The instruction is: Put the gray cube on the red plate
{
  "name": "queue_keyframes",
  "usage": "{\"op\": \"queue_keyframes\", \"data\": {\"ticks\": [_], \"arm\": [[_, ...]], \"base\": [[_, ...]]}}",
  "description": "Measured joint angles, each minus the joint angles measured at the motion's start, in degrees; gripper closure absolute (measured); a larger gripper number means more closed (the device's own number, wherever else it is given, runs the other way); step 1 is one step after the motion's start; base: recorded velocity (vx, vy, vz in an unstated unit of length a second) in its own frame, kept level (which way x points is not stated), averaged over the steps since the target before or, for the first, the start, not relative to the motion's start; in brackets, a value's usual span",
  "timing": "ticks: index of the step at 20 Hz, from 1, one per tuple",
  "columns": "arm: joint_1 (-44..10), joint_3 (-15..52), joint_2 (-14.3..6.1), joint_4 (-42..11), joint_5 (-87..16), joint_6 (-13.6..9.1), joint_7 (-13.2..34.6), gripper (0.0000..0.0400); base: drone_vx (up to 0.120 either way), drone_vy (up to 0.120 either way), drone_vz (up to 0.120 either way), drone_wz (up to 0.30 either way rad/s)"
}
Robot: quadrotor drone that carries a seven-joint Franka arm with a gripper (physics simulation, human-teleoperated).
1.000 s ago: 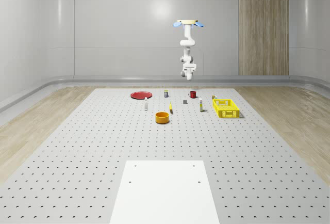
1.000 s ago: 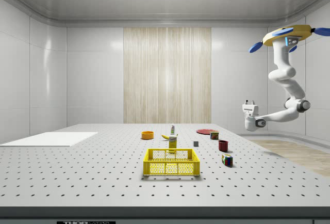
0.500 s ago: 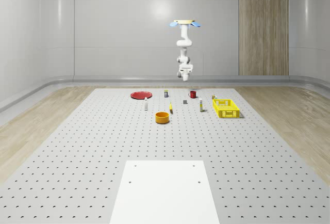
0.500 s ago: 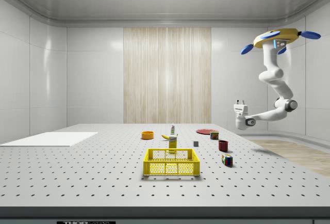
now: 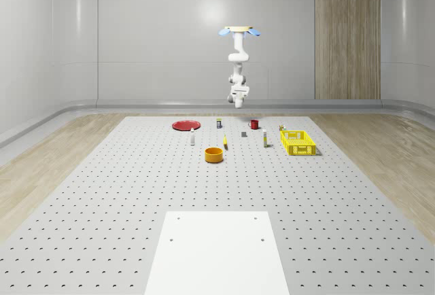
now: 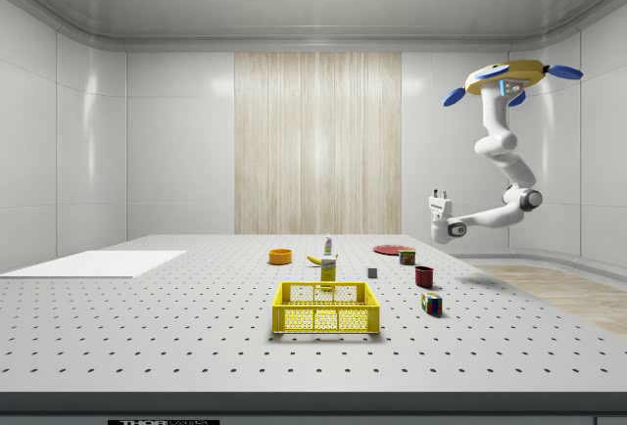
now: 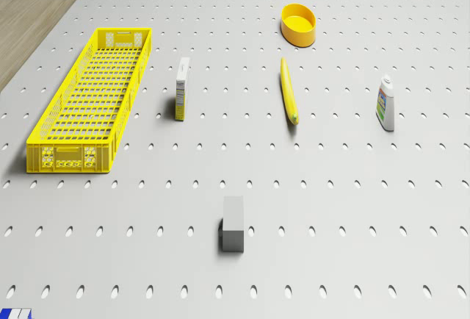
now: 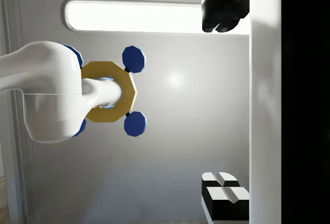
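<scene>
I see my drone (image 6: 505, 80) hovering high in the air by the far end of the big white table (image 5: 122, 193). The arm hangs down from it and bends. In the side view the gripper (image 6: 437, 193) points up, way above the things on the table and touching none of them. In the wrist view the two fingers (image 8: 224, 15) are wide apart, so the gripper is open and holds nothing. The gray cube (image 7: 233, 223) sits flat on the table by itself, with bare table all around it. In the whole-scene view the red plate (image 5: 184, 125) lies at about ten o'clock from the cube, well apart from it, and nothing is on the plate. A red mug (image 5: 253, 124) stands near the cube at about one o'clock. The yellow basket (image 7: 92, 98) is at about three o'clock from the cube. The orange bowl (image 7: 299, 25) is at about eight o'clock. A banana (image 7: 288, 91), a small box (image 7: 181, 88) and a little white bottle (image 7: 385, 103) are on the table too, each one apart from the cube.
</scene>
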Motion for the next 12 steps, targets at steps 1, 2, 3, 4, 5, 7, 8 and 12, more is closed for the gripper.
{"op": "queue_keyframes", "data": {"ticks": [1,2,3,4,5,7,8,12], "arm": [[-0.15,0.48,-0.04,-0.07,-0.68,0.05,0.09,0.0],[-0.32,1.06,-0.08,-0.15,-1.48,0.1,0.2,0.0],[-0.53,1.73,-0.13,-0.25,-2.43,0.16,0.32,0.0],[-0.78,2.53,-0.19,-0.38,-3.56,0.22,0.47,0.0],[-1.07,3.47,-0.25,-0.55,-4.88,0.29,0.65,0.0],[-1.82,5.87,-0.42,-1.07,-8.28,0.45,1.12,0.0],[-2.3,7.39,-0.54,-1.48,-10.44,0.55,1.42,0.0],[-5.2,16.2,-1.41,-4.97,-23.19,1.17,3.38,0.0]], "base": [[0.12,-0.12,0.0,0.0],[0.12,-0.12,0.0,0.0],[0.12,-0.12,0.0,0.0],[0.12,-0.12,0.0,0.0],[0.12,-0.12,0.0,0.0],[0.12,-0.02,0.0,0.0],[0.12,0.0,0.0,0.0],[0.12,0.0,-0.06,0.0]]}}
